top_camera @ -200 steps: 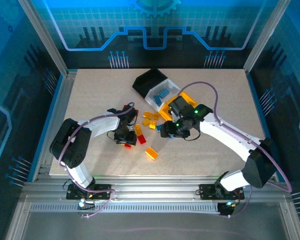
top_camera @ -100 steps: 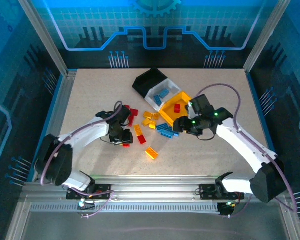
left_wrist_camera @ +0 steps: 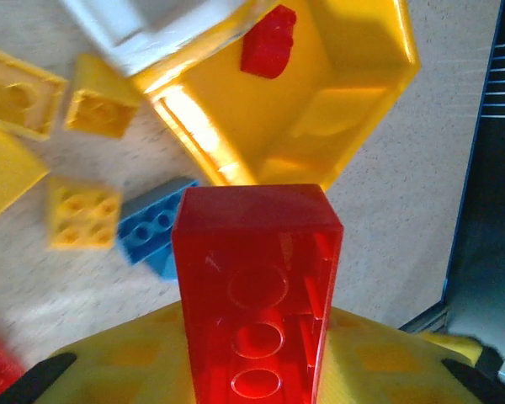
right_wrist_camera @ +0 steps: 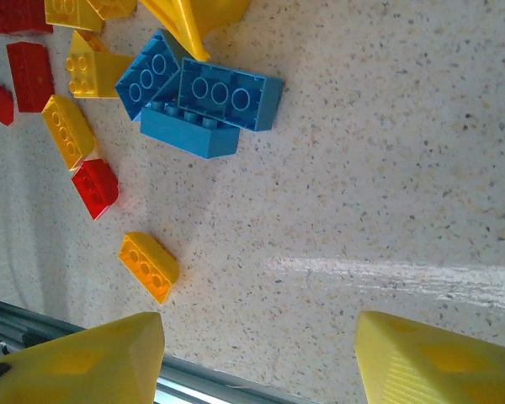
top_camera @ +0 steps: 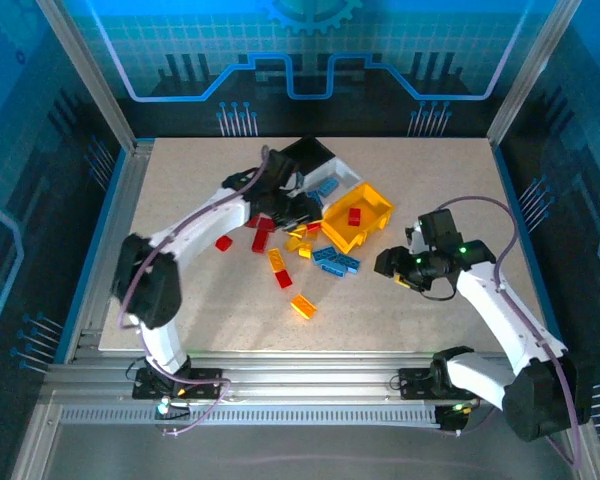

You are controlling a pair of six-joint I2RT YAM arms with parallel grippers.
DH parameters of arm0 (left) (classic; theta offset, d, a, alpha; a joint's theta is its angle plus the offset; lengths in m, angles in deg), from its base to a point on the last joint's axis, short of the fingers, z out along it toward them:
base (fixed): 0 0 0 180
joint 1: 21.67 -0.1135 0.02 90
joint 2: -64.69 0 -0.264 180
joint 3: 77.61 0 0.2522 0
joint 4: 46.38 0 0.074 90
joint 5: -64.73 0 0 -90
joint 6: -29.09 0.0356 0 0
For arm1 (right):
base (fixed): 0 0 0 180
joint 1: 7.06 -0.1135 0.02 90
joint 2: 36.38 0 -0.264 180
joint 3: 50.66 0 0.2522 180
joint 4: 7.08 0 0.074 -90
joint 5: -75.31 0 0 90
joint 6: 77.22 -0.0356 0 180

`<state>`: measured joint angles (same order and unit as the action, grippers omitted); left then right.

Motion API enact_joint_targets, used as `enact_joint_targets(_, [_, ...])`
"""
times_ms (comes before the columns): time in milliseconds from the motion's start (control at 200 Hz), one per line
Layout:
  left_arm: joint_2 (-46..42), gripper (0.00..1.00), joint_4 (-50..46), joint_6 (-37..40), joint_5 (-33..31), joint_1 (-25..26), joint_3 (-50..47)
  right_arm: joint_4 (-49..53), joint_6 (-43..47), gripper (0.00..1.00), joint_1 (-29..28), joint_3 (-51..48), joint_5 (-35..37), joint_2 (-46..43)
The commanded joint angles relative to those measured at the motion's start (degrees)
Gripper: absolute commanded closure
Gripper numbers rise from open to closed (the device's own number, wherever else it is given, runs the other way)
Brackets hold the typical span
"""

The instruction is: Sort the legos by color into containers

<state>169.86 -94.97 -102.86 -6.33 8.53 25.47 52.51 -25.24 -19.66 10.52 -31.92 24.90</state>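
My left gripper (left_wrist_camera: 257, 358) is shut on a red lego (left_wrist_camera: 254, 286), held above the table just in front of the yellow container (left_wrist_camera: 353, 101). In the top view the left gripper (top_camera: 298, 208) sits beside the row of containers: black (top_camera: 302, 158), white (top_camera: 342, 178), yellow (top_camera: 372, 222). A red lego (top_camera: 354, 216) lies in the yellow one and blue legos (top_camera: 325, 187) in the white one. My right gripper (top_camera: 394, 266) stands open over bare table to the right of the blue legos (right_wrist_camera: 206, 105), with nothing between its fingers (right_wrist_camera: 84, 362).
Loose legos lie in front of the containers: red ones (top_camera: 260, 240), yellow ones (top_camera: 277, 260), blue ones (top_camera: 336, 260) and an orange one (top_camera: 302, 306) nearest the front edge. A single red lego (top_camera: 223, 242) lies further left. The table's right side is open.
My left gripper closed on a red lego and carried it from the near-left pile up to the containers. My right arm pulled back to the right, away from the yellow container.
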Motion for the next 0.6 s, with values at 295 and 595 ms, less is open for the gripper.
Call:
enact_joint_targets(295, [28.9,0.65,-8.7,2.8,7.1,2.8,37.1,3.1,-3.6,0.38,0.7,-0.2,0.0,-6.5])
enact_joint_targets(595, [37.6,0.60,-12.0,2.1,8.2,2.8,46.3,5.2,-2.8,0.38,0.7,2.6,1.9,-5.1])
